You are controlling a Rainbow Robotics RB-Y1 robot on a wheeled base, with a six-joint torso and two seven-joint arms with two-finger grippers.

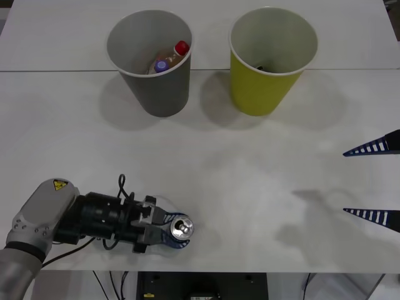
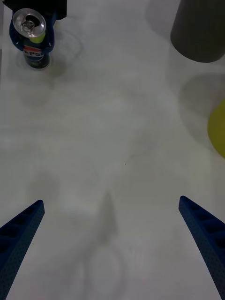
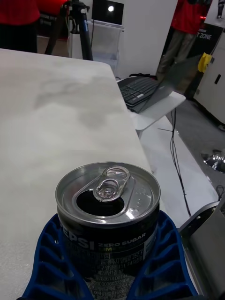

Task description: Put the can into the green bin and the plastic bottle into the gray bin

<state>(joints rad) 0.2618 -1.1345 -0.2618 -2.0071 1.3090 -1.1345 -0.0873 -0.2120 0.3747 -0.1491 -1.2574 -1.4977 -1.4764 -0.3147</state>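
The can [image 1: 182,227] stands upright near the table's front left, a dark Pepsi can with a silver top and pull tab [image 3: 111,183]. My left gripper [image 1: 179,230] is shut on the can, its blue fingers [image 3: 47,253] curved around the can's sides. The right wrist view also has the can [image 2: 32,40] at a distance. The gray bin [image 1: 159,94] stands at the back left and holds a plastic bottle [image 1: 177,54] with a red cap, beside a blue-capped one [image 1: 161,65]. The green bin [image 1: 259,87] stands to its right. My right gripper [image 1: 375,181] hovers open at the right edge.
Something small and dark [image 1: 261,65] lies inside the green bin. The can sits close to the table's front edge [image 1: 250,272]. Bare white tabletop [image 1: 250,175] spreads between the grippers and the bins. Beyond the table's side edge stands a laptop [image 3: 140,89] on a small stand.
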